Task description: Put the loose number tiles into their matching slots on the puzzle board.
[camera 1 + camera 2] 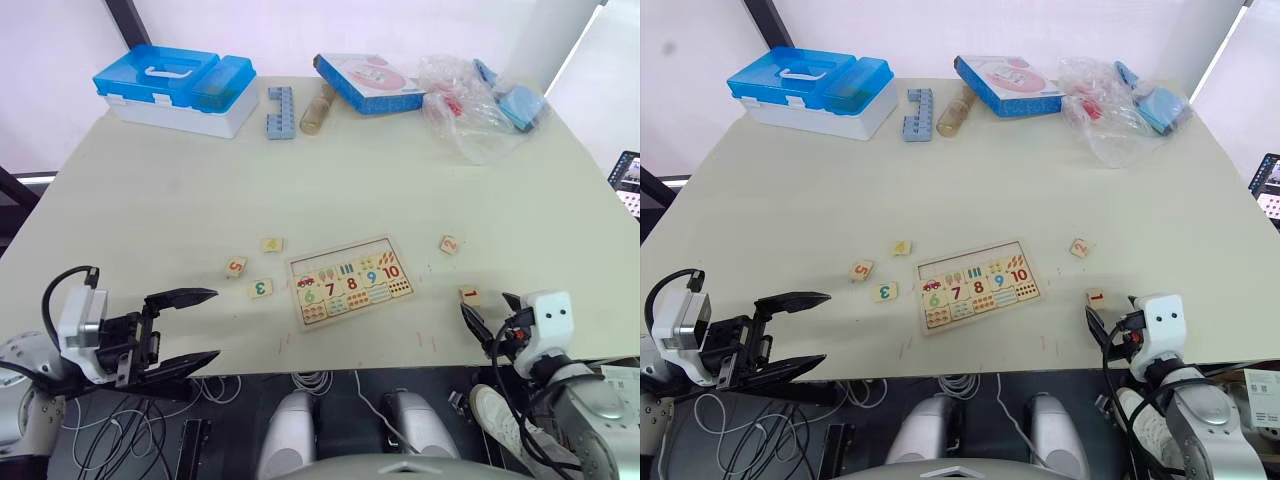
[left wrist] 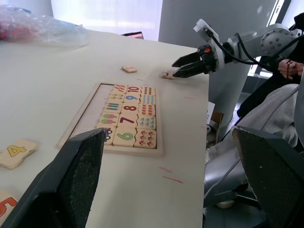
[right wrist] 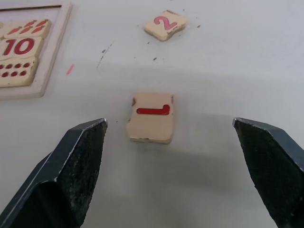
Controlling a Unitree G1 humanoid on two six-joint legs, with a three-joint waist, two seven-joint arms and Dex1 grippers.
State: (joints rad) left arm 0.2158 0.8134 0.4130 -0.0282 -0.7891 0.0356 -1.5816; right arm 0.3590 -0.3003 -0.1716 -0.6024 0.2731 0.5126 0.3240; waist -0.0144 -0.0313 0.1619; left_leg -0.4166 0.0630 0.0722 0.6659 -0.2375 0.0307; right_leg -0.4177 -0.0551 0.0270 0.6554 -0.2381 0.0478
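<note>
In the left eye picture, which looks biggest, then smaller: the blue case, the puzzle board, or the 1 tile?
1. Blue case, though it is farthest away.
2. Puzzle board.
3. 1 tile, by far the smallest.

The desk (image 1: 180, 210) has a pale, matte surface. Along its far edge, from the robot's left to its right, lie: a blue-lidded plastic case (image 1: 175, 90) with a white base and handle; a grey-blue block strip (image 1: 281, 112); a short wooden cylinder (image 1: 317, 110) just beside the strip; a blue-edged box (image 1: 368, 83) with a pink picture; and a crumpled clear plastic bag (image 1: 480, 105) holding blue and red items.
</note>
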